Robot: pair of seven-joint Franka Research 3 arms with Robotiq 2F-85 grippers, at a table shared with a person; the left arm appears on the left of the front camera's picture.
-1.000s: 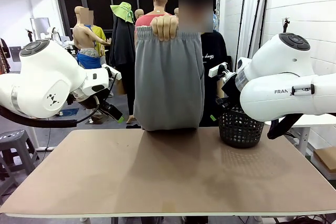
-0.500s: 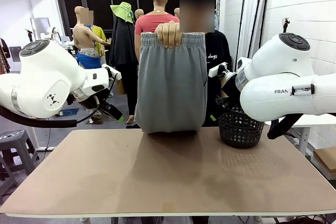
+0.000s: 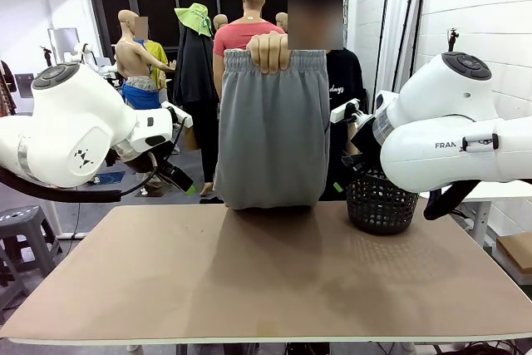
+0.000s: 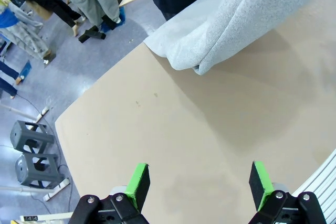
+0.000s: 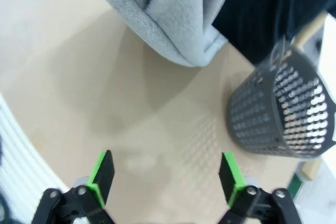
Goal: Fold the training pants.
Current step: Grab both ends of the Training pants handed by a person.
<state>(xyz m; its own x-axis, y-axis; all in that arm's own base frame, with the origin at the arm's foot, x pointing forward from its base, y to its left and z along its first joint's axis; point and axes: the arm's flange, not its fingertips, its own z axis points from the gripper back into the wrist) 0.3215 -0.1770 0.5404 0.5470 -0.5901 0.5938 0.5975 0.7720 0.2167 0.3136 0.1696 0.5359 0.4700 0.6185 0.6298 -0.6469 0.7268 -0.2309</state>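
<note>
A person across the table holds up the training pants [image 3: 270,130] by the gathered waistband with one hand [image 3: 268,50]. The light grey pants hang straight down, their lower hem at the table's far edge. My left gripper [image 4: 199,174] is open above the bare tabletop, and the pants' hem [image 4: 247,19] lies well ahead of it. My right gripper [image 5: 165,169] is open too, with nothing between its green pads; the grey hem [image 5: 168,14] hangs ahead of it. In the front view the left gripper [image 3: 183,182] hovers left of the pants.
A black mesh basket [image 3: 381,204] stands on the far right of the brown table [image 3: 266,280], and it also shows in the right wrist view [image 5: 281,108]. Grey stools [image 4: 31,150] stand on the floor off the table's left side.
The person has shifted the pants slightly to the right and a little lower. Both arms have stayed still with their grippers open.
</note>
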